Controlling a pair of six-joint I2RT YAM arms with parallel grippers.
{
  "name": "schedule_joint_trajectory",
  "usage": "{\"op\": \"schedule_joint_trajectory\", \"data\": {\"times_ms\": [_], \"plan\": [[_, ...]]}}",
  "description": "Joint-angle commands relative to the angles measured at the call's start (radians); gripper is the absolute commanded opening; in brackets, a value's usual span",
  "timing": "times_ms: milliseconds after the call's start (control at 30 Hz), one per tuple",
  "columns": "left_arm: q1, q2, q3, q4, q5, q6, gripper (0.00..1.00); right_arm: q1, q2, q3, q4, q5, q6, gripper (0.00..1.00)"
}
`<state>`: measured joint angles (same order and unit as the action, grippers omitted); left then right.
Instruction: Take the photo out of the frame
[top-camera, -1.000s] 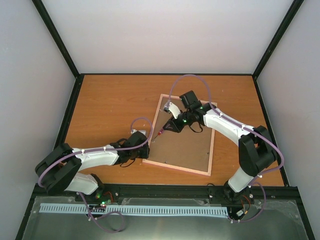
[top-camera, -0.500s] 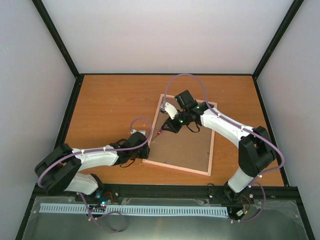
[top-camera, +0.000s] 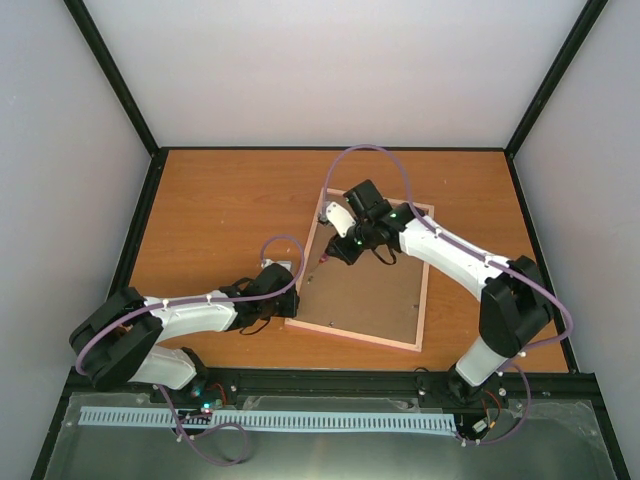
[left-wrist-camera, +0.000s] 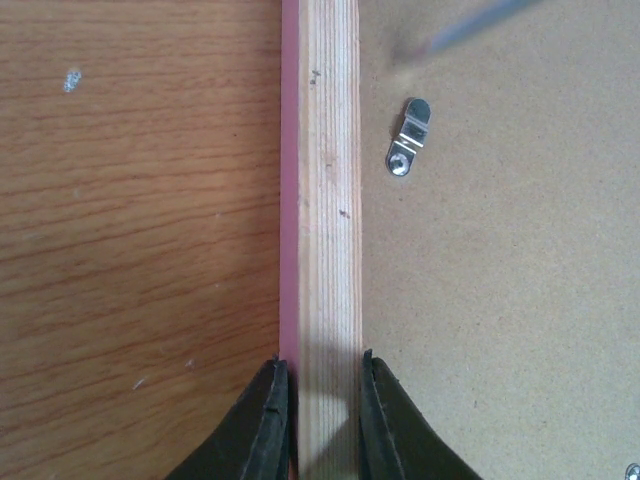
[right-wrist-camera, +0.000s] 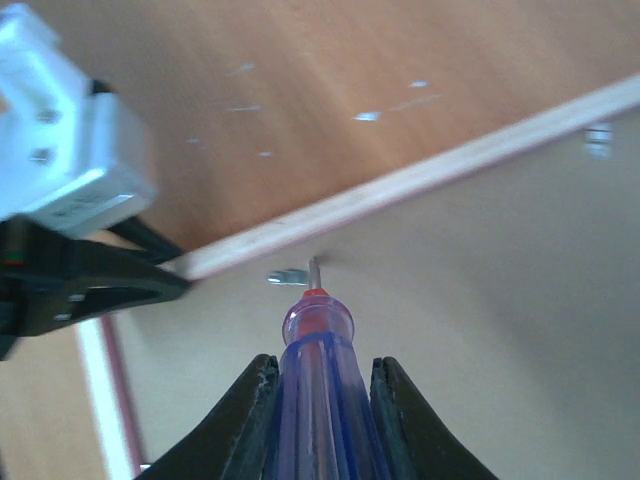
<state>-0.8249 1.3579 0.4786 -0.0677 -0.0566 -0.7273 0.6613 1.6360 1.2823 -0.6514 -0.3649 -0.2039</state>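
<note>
The frame (top-camera: 370, 300) lies face down on the table, brown hardboard back up, edged in pale wood with a pink rim. My left gripper (left-wrist-camera: 324, 365) is shut on the frame's left rail (left-wrist-camera: 330, 200), one finger on each side. My right gripper (right-wrist-camera: 322, 365) is shut on the purple-handled screwdriver (right-wrist-camera: 318, 340). The screwdriver's metal tip sits at a small metal clip (right-wrist-camera: 287, 277) on the backing, close to the left rail. From above, the right gripper (top-camera: 338, 250) hovers over the frame's upper left part. The photo is hidden under the backing.
Another metal clip (left-wrist-camera: 410, 135) lies on the hardboard just inside the left rail. Orange wooden tabletop (top-camera: 220, 210) surrounds the frame, bounded by black rails and pale walls. The left gripper's white body (right-wrist-camera: 70, 150) shows close to the screwdriver.
My right arm has turned its gripper a little over the frame, keeping the screwdriver's tip near the left rail. The left arm has not moved.
</note>
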Motion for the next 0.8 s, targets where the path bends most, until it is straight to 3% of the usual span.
{"op": "schedule_joint_trajectory", "data": {"times_ms": [0,333,767], "plan": [[-0.009,0.003,-0.017,-0.042,0.040,-0.029,0.01,-0.021,-0.053,0.015,-0.055,0.284,-0.026,0.03],[-0.009,0.000,0.017,-0.060,0.019,-0.004,0.01,-0.114,-0.257,-0.063,-0.171,0.103,-0.120,0.03],[-0.010,0.033,0.042,-0.056,0.034,0.021,0.01,-0.118,-0.459,-0.248,-0.222,-0.113,-0.314,0.03]]}}
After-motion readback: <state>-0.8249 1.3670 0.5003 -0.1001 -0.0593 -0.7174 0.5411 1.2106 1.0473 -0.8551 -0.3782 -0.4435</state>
